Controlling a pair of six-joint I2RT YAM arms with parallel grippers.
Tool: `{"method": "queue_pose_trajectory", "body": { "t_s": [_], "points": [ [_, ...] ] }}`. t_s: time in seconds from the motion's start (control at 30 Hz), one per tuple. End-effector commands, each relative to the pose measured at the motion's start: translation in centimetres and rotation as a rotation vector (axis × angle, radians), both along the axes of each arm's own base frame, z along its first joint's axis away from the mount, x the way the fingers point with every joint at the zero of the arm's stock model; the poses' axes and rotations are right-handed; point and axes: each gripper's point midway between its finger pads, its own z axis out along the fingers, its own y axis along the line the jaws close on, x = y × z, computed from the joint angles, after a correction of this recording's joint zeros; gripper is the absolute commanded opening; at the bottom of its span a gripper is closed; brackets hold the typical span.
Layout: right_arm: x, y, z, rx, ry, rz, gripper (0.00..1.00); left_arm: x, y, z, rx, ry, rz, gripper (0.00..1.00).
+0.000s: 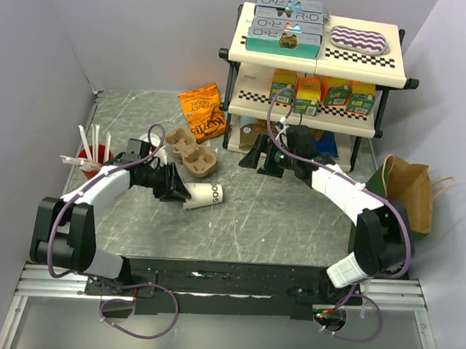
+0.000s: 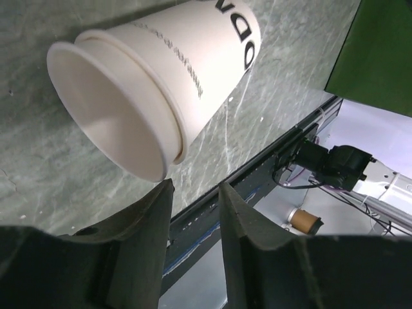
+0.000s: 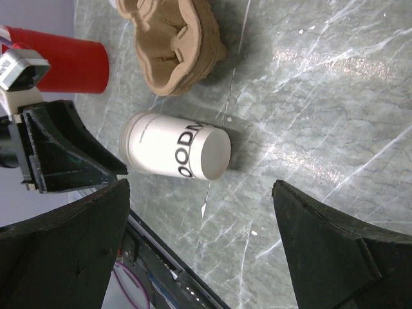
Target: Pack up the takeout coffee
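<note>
Standing at the far left of the grey marbled bench [image 1: 293,224], a red cup [image 1: 95,161] holds white straws [image 1: 86,139]. Just right of it the left end effector [image 1: 179,192] sits low over the surface, its fingers [image 2: 145,251] parted by a narrow gap with nothing between them; through the gap only the bench edge shows. The takeout coffee cup [image 1: 206,195] lies on its side directly beyond those fingertips, open mouth turned towards them and base pointing right; whether rim and fingertip touch I cannot tell. Black lettering runs along its cream wall. Behind it, near but apart, rests a brown pulp cup carrier [image 1: 191,151], and further back an orange snack bag [image 1: 203,112]. Right of centre the right end effector [image 1: 259,162] hangs above the bench with its fingers [image 3: 335,257] spread wide, holding nothing. A shelf rack [image 1: 317,63] of boxes [image 1: 288,25] stands at the back right, a brown paper bag [image 1: 408,191] beside it.
</note>
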Motion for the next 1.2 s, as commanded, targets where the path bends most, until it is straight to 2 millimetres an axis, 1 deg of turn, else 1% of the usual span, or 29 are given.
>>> {"method": "queue_pose_trajectory", "body": {
  "t_s": [0.0,0.03,0.07,0.1,0.17,0.27,0.3,0.33,0.37,0.4,0.43,0.47,0.53,0.6,0.63,0.7,0.73,0.77,0.83,0.87,1.13,1.17],
  "points": [
    [-0.2,-0.2,2.5,0.026,-0.064,-0.004,0.97,1.7,-0.2,1.1,-0.017,-0.069,-0.020,0.40],
    [-0.2,-0.2,2.4,0.027,-0.063,-0.005,0.97,1.6,-0.2,1.0,-0.013,-0.059,-0.022,0.40],
    [-0.2,-0.2,2.3,0.027,-0.060,-0.007,0.97,1.8,-0.2,1.4,-0.015,-0.065,-0.029,0.39],
    [-0.2,-0.3,2.2,0.028,-0.056,-0.008,0.97,1.8,-0.1,1.6,-0.015,-0.079,-0.043,0.37],
    [-0.3,-0.3,2.1,0.029,-0.050,-0.011,0.97,1.6,0.4,2.1,0.000,-0.083,-0.046,0.37],
    [-0.1,-0.4,1.9,0.034,-0.040,-0.017,0.97,1.9,1.9,1.5,0.092,-0.104,-0.036,0.34],
    [0.0,-0.4,1.8,0.034,-0.036,-0.018,0.97,2.5,2.7,0.9,0.143,-0.123,-0.018,0.36],
    [0.2,-0.4,1.9,0.036,-0.038,-0.020,0.97,2.9,2.9,0.8,0.153,-0.137,-0.015,0.39],
    [0.2,-0.4,1.9,0.036,-0.038,-0.018,0.97,3.6,2.9,0.9,0.153,-0.167,-0.013,0.41],
    [0.3,-0.4,1.7,0.034,-0.032,-0.019,0.97,4.0,2.7,1.0,0.143,-0.183,-0.026,0.42],
    [0.4,-0.4,1.7,0.034,-0.028,-0.021,0.98,4.3,2.6,0.5,0.137,-0.178,-0.033,0.43],
    [0.5,-0.4,1.6,0.035,-0.026,-0.022,0.97,4.8,2.4,0.8,0.130,-0.194,-0.039,0.45],
    [0.7,-0.3,1.5,0.035,-0.021,-0.019,0.98,5.8,2.0,0.8,0.107,-0.228,-0.059,0.46],
    [0.9,-0.4,1.5,0.033,-0.019,-0.024,0.98,6.7,1.7,1.3,0.092,-0.272,-0.076,0.47],
    [0.9,-0.4,1.3,0.032,-0.014,-0.025,0.98,6.8,1.5,1.2,0.077,-0.275,-0.089,0.47],
    [1.0,-0.6,1.1,0.032,-0.006,-0.031,0.98,6.9,1.3,1.1,0.071,-0.278,-0.100,0.46],
    [1.0,-0.6,1.1,0.032,-0.003,-0.032,0.98,7.0,1.4,0.7,0.073,-0.266,-0.101,0.46],
    [1.1,-0.6,1.1,0.035,-0.003,-0.035,0.98,7.0,1.4,0.5,0.075,-0.258,-0.101,0.42],
    [1.1,-0.7,1.0,0.035,0.000,-0.037,0.98,6.9,1.3,0.3,0.072,-0.252,-0.103,0.39],
    [1.2,-0.7,1.0,0.034,0.001,-0.039,0.98,6.9,1.3,0.3,0.068,-0.252,-0.103,0.36],
    [1.4,-0.6,0.8,0.038,0.008,-0.041,0.98,6.4,0.8,-0.1,0.027,-0.233,-0.108,0.25],
    [1.4,-0.6,0.7,0.038,0.011,-0.040,0.98,6.5,0.7,0.0,0.020,-0.240,-0.105,0.22]
  ]
}}
